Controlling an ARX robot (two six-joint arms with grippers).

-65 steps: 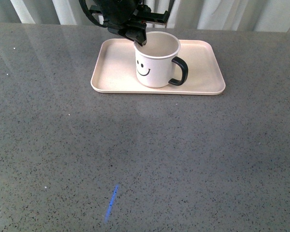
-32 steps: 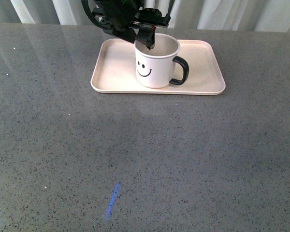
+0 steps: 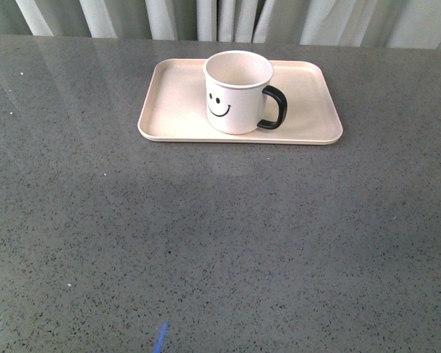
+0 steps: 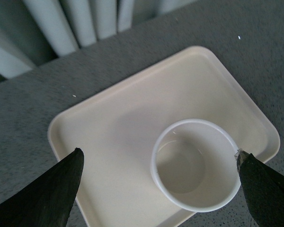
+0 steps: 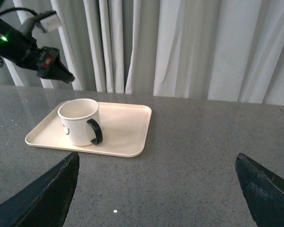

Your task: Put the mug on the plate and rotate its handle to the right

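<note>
The white mug (image 3: 237, 91) with a black smiley face stands upright on the pale pink plate (image 3: 176, 103), its black handle (image 3: 273, 108) pointing right. Neither arm shows in the front view. My left gripper (image 4: 158, 163) is open and empty, held above the mug (image 4: 195, 163) and plate (image 4: 118, 123), looking down into the empty cup. My right gripper (image 5: 156, 165) is open and empty, low over the table, well away from the mug (image 5: 78, 121) and plate (image 5: 125, 130). In the right wrist view the left arm's fingers (image 5: 54, 70) hang above the mug.
The grey speckled table (image 3: 220, 235) stretches wide in front of the plate. Pale curtains (image 5: 180, 47) hang behind the table's far edge. A small blue mark (image 3: 162, 338) lies on the table near the front.
My left gripper has let go of the mug's rim and lifted up out of the front view. The mug stays in place on the plate.
</note>
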